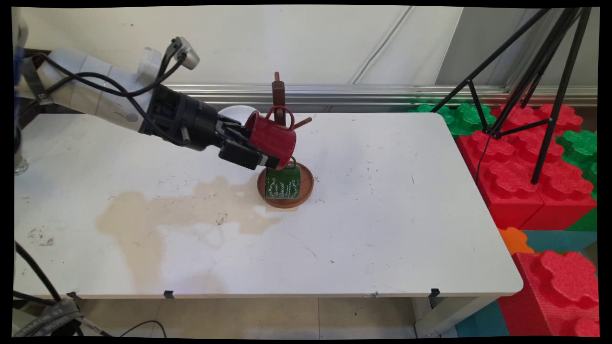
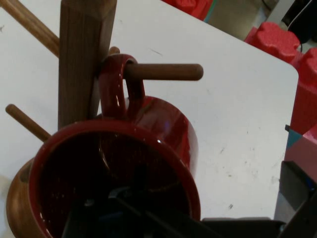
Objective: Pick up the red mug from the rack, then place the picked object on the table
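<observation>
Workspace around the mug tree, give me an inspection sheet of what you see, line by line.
Surface: white table, large tan shadow at near left.
Things: red mug, handle looped over a peg of the wooden mug tree; green mug low on the tree, over its round base.
Clutter: white object behind the gripper, partly hidden.
Gripper: gripper shut on red mug's rim.
Cables: black cables along the arm.
Surroundings: black tripod, red and green foam blocks.

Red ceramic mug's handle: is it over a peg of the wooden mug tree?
Yes: the red ceramic mug's handle loops round a wooden peg.
</observation>
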Controlling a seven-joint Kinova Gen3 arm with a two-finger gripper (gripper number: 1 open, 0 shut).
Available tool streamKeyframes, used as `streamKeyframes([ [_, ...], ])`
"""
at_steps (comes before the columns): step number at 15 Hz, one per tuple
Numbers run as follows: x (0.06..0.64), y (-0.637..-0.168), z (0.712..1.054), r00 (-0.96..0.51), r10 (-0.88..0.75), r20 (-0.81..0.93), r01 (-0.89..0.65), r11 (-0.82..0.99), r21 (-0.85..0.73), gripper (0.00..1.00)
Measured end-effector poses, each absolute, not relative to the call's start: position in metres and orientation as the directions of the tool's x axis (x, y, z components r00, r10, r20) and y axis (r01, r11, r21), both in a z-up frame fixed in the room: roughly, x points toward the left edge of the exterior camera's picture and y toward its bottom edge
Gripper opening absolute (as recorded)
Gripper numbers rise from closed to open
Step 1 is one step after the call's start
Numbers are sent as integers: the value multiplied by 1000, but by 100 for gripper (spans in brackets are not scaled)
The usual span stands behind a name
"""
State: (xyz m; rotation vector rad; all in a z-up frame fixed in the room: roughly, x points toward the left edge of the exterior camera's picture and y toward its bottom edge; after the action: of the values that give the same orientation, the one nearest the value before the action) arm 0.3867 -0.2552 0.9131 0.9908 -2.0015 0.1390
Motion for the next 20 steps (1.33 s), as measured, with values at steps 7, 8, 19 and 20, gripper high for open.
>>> streamKeyframes([
  [7,381,-258,909,-313,-584,749,-693,680,240,0],
  [8,380,-258,908,-315,-582,750,-693,681,237,0],
  [19,381,-255,907,-345,-557,756,-693,694,195,0],
  [20,382,-255,908,-346,-555,757,-694,694,191,0],
])
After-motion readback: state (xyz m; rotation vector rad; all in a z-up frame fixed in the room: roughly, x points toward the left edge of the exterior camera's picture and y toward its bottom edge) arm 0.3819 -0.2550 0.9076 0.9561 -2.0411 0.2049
